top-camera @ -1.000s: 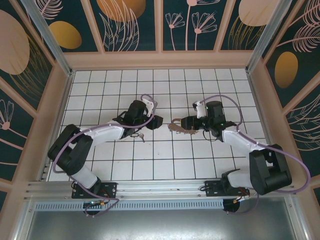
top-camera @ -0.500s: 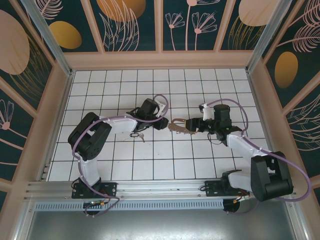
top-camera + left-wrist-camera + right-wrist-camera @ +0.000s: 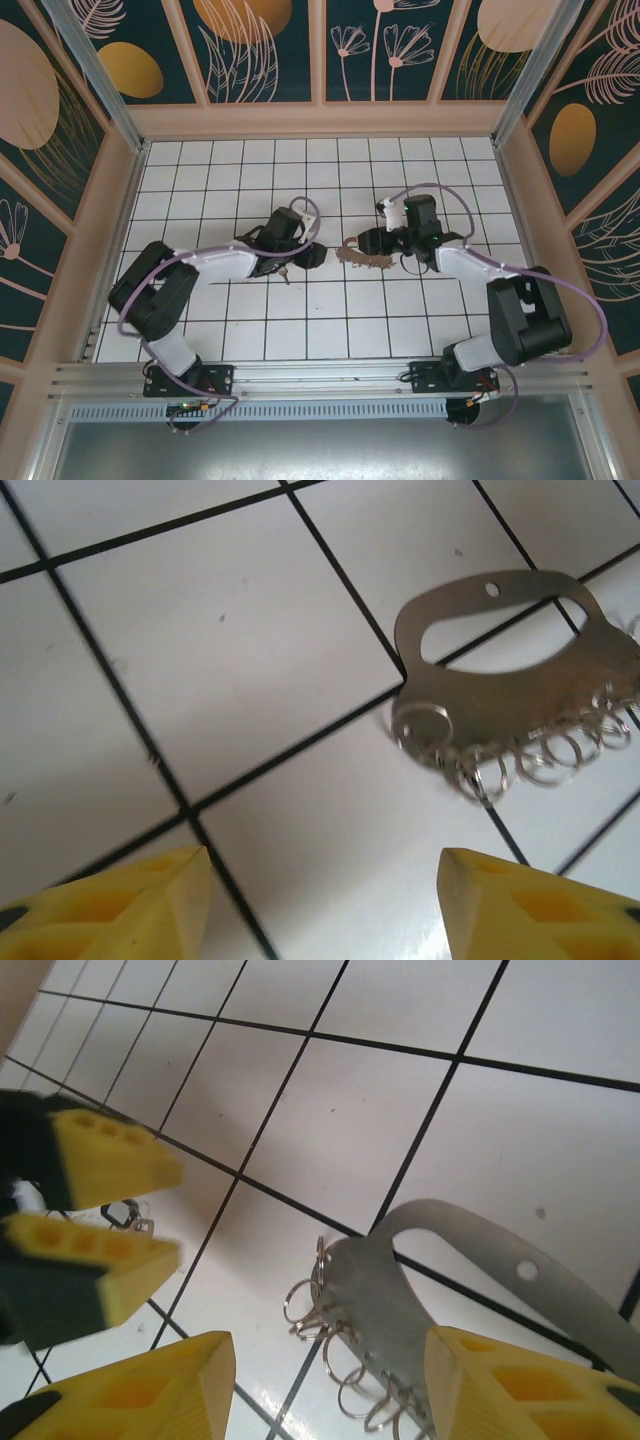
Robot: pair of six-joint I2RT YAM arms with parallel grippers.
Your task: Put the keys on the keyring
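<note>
- The left gripper (image 3: 314, 257) is hovering just left of the tabletop's (image 3: 200, 190) centre, and its claw is standing wide apart with nothing between the fingers.
- In the left wrist view, the two yellow fingertips (image 3: 110, 905) are sitting at the bottom corners, with bare white tile between them.
- The right gripper (image 3: 368, 241) is hovering just right of the tabletop's centre, facing the left gripper. Its claw is also standing apart and gripping nothing.
- The keyring (image 3: 362, 258) is lying flat on the tiles near the tabletop's centre, between the two grippers and just beside the right one.
- In the wrist views, the keyring (image 3: 510, 695) is showing as a flat metal plate with an oval slot, one small round hole and a row of small wire rings along one edge.
- In the right wrist view, the keyring (image 3: 400, 1280) is lying just ahead of the right fingertips (image 3: 130, 1390). They are not touching it.
- The keys (image 3: 283, 270) are lying on the tiles just left of centre, a little toward the near edge, beside the left arm's wrist and apart from the keyring.
- In the right wrist view, the keys' small black loop (image 3: 125, 1215) is showing between the left gripper's fingers.
</note>
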